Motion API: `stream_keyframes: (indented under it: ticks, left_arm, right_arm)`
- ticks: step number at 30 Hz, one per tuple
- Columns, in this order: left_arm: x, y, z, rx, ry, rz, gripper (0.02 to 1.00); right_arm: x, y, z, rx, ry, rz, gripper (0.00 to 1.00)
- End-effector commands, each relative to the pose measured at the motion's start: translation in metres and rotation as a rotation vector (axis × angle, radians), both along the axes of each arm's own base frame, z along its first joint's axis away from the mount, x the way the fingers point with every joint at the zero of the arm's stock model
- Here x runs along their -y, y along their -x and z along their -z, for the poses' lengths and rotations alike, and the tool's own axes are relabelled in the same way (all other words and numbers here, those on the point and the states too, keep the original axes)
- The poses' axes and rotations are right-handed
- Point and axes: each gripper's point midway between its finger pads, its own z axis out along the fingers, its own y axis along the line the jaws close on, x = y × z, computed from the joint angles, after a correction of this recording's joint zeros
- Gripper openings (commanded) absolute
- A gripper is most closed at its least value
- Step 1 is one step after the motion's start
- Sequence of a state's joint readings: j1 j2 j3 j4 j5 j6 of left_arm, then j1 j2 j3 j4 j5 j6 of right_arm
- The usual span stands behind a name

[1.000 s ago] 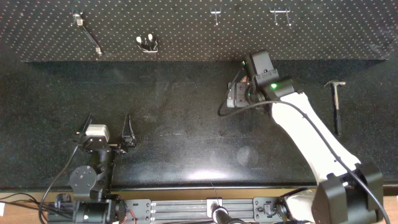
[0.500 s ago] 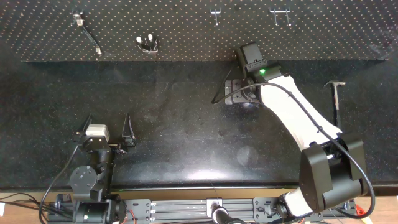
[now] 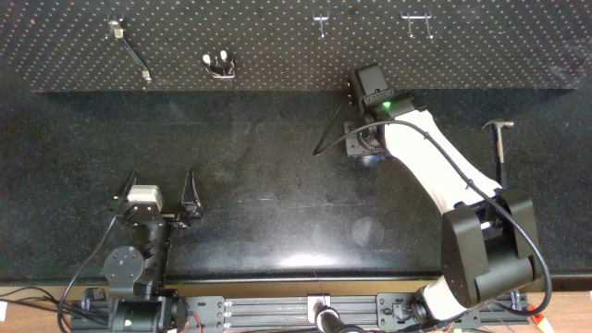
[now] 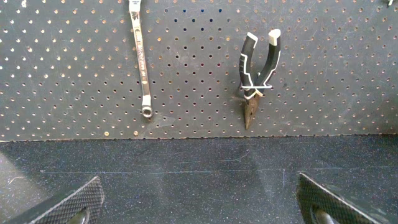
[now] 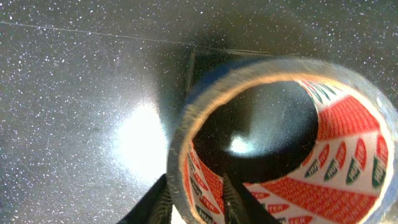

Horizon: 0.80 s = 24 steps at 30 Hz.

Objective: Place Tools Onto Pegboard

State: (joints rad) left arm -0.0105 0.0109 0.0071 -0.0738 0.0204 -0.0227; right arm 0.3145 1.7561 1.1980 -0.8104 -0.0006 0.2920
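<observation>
Swung closer to the pegboard [image 3: 277, 42] than a second ago, the right arm [image 3: 435, 185] now has its wrist at the board's foot, with its base turned further round; the left arm [image 3: 143, 217] has not shifted.

Farthest from the pegboard, the left pincer [image 3: 159, 182] sits low over the counter [image 3: 259, 194] and faces the board. Its two fingers are spread wide apart and hold nothing.

Nearer the pegboard, just short of its lower edge, the right pincer [image 3: 363, 143] points down at the counter. In the right wrist view this pincer [image 5: 196, 196] is clamped on the wall of a tape roll [image 5: 348, 124], one finger inside the ring and one outside. The roll is blue on the outside with a red and white core, and it is held just above the speckled counter.

A hammer [image 3: 500, 153] lies on the counter near the pegboard's right end, its head toward the board.

On the pegboard itself, a wrench [image 4: 142, 62] hangs at the left. Pliers [image 4: 256, 74] with black and white handles hang beside it, nose down. Two bare hooks [image 3: 320, 22] sit further right along the board's upper part.
</observation>
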Motion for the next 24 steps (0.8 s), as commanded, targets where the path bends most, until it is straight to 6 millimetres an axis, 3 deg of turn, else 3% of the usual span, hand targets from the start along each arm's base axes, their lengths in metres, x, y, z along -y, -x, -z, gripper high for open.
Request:
stream_keyframes:
  ticks: [1, 4, 8, 12, 16, 19, 24]
  left_arm:
    - [0.003, 0.0, 0.001, 0.0, -0.012, 0.019, 0.996]
    - [0.003, 0.0, 0.001, 0.0, -0.012, 0.019, 0.996]
    - [0.003, 0.0, 0.001, 0.0, -0.012, 0.019, 0.993]
    - [0.003, 0.0, 0.001, 0.0, -0.012, 0.019, 0.996]
    - [0.003, 0.0, 0.001, 0.0, -0.012, 0.019, 0.993]
    - [0.003, 0.0, 0.001, 0.0, -0.012, 0.019, 0.996]
    - [0.003, 0.0, 0.001, 0.0, -0.012, 0.019, 0.996]
  right_arm:
    - [-0.001, -0.005, -0.002, 0.011, 0.01, -0.005, 0.123]
    - [-0.001, -0.005, -0.005, 0.02, 0.006, -0.004, 0.077]
    - [-0.008, -0.008, -0.054, 0.145, -0.065, -0.012, 0.077]
    - [-0.016, -0.001, -0.171, 0.504, -0.18, -0.042, 0.075]
    - [-0.049, 0.002, -0.248, 0.789, -0.284, -0.166, 0.075]
    - [-0.083, -0.011, -0.267, 0.914, -0.296, -0.293, 0.075]
    - [-0.101, -0.054, -0.244, 0.976, -0.163, -0.231, 0.073]
